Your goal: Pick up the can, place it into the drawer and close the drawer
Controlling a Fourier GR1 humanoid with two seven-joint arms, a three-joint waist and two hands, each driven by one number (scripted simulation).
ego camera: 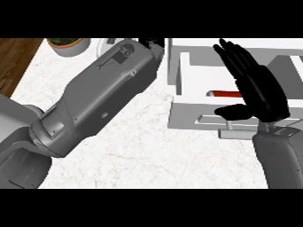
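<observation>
A white drawer (193, 113) stands pulled out at the right of the counter, its front panel and grey handle (236, 132) facing me. Inside it lies a red can (225, 93), only a strip of it visible near the front wall. My right hand (258, 86) is open, fingers straight and pointing away over the drawer, thumb out above the front panel; it hides most of the can. My left forearm reaches diagonally to the far side of the counter, and only a bit of the left hand (151, 43) shows by the drawer's back left corner.
A potted plant in a white pot (67, 44) stands at the counter's back left. Dark wood floor (4, 62) shows beyond the left edge. White marbled counter (154, 155) spreads in front of the drawer.
</observation>
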